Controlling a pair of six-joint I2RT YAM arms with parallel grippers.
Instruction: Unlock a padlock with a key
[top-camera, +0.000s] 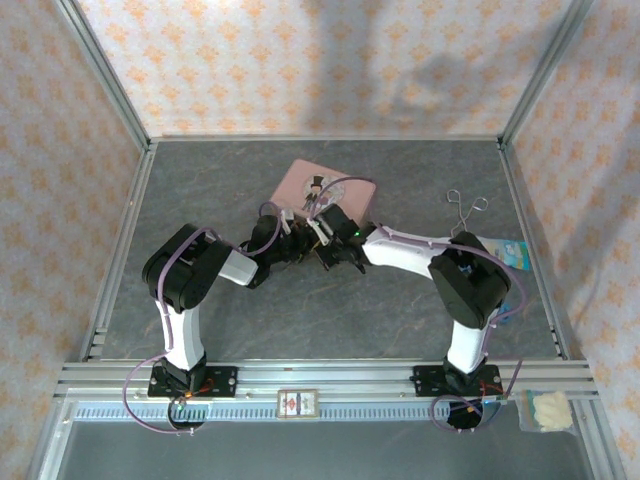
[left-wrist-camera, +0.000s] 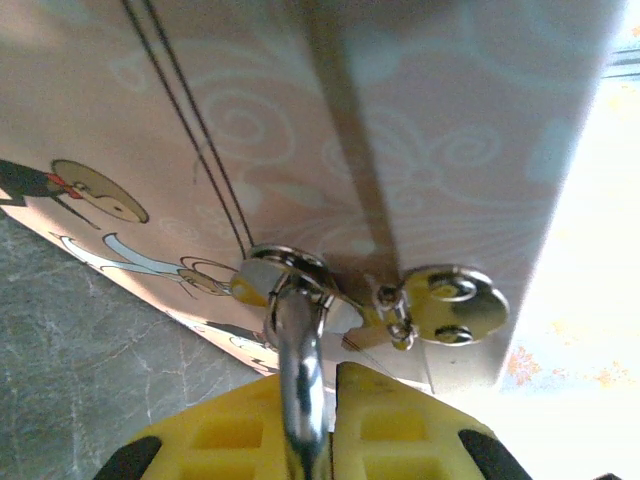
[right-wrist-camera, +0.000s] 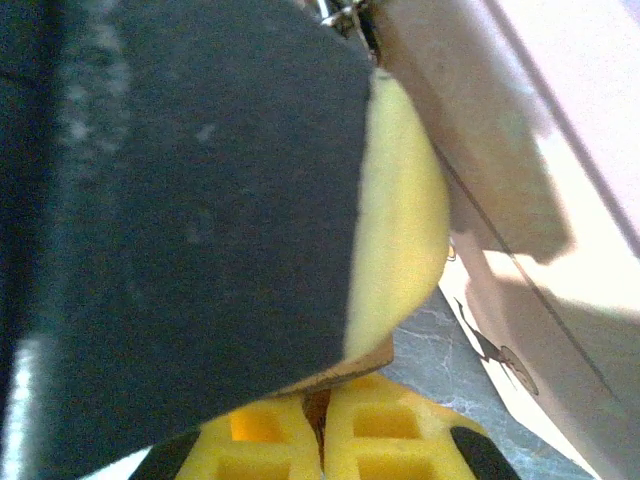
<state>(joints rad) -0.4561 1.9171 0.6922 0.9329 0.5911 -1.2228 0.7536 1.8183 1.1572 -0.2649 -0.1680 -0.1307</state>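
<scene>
Left gripper (left-wrist-camera: 322, 388) jaws clamped on silvery shackle of tiny brass padlock (left-wrist-camera: 287, 312) | at clasp of pink picture tin (left-wrist-camera: 420, 120), rear-centre desk (top-camera: 300, 315) | right gripper (right-wrist-camera: 322, 425) jaws closed tight, contents unclear | padlock likely light, slippery: hold body.

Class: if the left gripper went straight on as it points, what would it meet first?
Probably the clasp on the tin, which the silvery piece pinched by the left gripper already reaches; the tin's wall seems just behind.
</scene>
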